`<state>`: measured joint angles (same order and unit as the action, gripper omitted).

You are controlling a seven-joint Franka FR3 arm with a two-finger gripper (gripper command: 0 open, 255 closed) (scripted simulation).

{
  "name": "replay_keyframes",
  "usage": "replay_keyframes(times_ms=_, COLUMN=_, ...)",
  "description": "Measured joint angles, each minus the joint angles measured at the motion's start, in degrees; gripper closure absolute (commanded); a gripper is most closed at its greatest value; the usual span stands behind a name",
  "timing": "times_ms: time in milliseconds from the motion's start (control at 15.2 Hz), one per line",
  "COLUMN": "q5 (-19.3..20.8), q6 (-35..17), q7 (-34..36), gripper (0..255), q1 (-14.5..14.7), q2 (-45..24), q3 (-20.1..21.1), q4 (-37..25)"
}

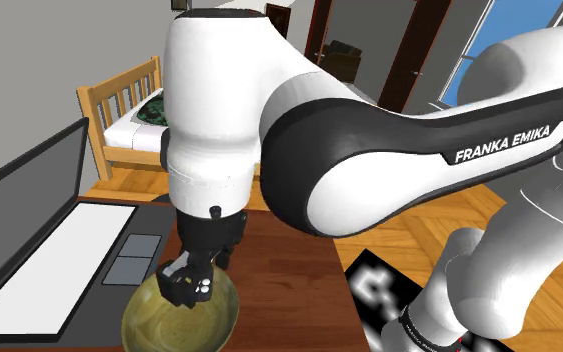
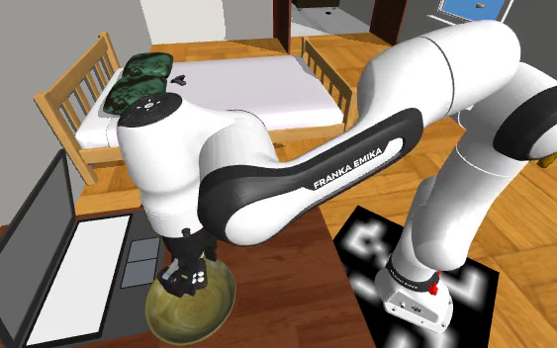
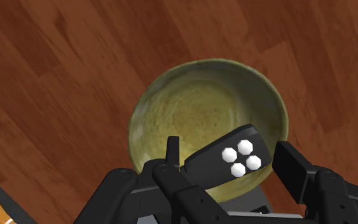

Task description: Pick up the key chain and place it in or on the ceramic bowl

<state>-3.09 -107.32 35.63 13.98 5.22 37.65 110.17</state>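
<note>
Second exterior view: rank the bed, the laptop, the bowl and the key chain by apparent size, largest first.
1. bed, largest even though farthest away
2. laptop, partly cut by the picture's edge
3. bowl
4. key chain, clearly smallest

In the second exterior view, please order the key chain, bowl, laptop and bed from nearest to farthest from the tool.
1. Key chain, clasped by the tool.
2. Bowl, directly below it.
3. Laptop, beside the bowl, on the view's left.
4. Bed, far behind, at the view's top.
</note>
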Motion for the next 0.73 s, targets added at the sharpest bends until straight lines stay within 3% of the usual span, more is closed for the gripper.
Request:
replay_keyframes(times_ms=132, q5=3.6, q6=1.0, q7=4.2, gripper=255, q1=1.1, q2=-5.6, q3=2.1, q4=-5.4)
replay_keyframes(times_ms=264, q5=5.2, q6=0.8, q7=6.0, gripper=255, q1=1.8, q2=-7.8, q3=2.6, q4=-7.0)
replay_keyframes(times_ms=726, q5=6.2, q6=-4.4, q7=7.1, gripper=255, q1=2.1, q2=-9.2, q3=2.8, q4=-2.8)
